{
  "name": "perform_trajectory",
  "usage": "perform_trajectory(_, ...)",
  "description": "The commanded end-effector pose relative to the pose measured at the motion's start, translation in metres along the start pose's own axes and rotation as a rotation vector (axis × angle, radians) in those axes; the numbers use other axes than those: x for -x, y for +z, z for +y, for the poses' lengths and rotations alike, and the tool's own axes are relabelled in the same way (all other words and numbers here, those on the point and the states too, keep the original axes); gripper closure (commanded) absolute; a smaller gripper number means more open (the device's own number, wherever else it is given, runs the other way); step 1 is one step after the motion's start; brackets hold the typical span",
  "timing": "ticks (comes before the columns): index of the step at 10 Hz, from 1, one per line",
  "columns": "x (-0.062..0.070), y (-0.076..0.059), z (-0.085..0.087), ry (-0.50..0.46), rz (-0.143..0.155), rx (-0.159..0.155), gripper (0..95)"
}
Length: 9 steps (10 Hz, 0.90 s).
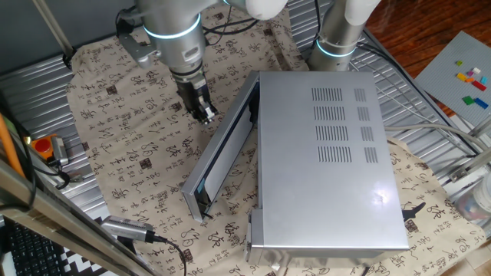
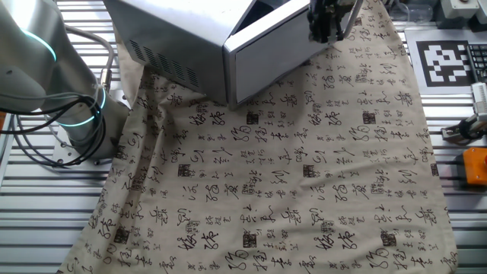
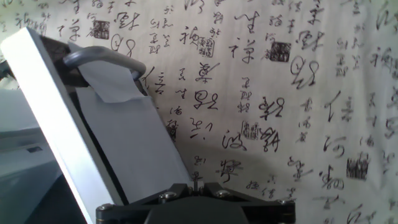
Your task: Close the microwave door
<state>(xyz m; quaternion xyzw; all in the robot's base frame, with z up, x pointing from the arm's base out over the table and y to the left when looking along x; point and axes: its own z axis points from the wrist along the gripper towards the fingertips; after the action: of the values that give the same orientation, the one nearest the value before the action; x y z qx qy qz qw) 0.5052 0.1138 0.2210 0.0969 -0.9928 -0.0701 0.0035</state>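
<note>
The microwave (image 1: 330, 153) is a large silver box with vent slots on top, standing on the patterned cloth. The microwave door (image 1: 226, 149) hangs partly open, angled out from the box's left side, with its pale grey, dark-edged inner face towards the box. My gripper (image 1: 206, 113) hangs just outside the door's outer face, towards the free end, fingers together and holding nothing. In the other fixed view the gripper (image 2: 332, 29) is at the door's far end (image 2: 266, 53). The hand view shows the door's outer face (image 3: 124, 137) and its curved handle (image 3: 99, 57) at left.
A calligraphy-print cloth (image 1: 138, 169) covers the table. A second arm's base (image 1: 337, 38) stands behind the microwave. An orange object (image 1: 46, 146) lies at the left edge and a cabled device (image 1: 126, 228) at the front. A brick board (image 1: 468, 77) is at far right.
</note>
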Motion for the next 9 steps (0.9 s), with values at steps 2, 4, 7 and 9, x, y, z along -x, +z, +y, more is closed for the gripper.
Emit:
perform_trajectory(2, -0.0016, -0.0004, -0.0003, -0.015, -0.006, -0.008, 95.0)
perform_trajectory(4, -0.0016, -0.0004, -0.0003, -0.010, 0.023, -0.013, 95.0)
perform_trajectory(7, -0.0016, -0.0004, -0.0003, -0.029, 0.055, -0.052, 95.0)
perform_trajectory(9, -0.0016, -0.0004, -0.0003, -0.058, 0.059, -0.050, 95.0)
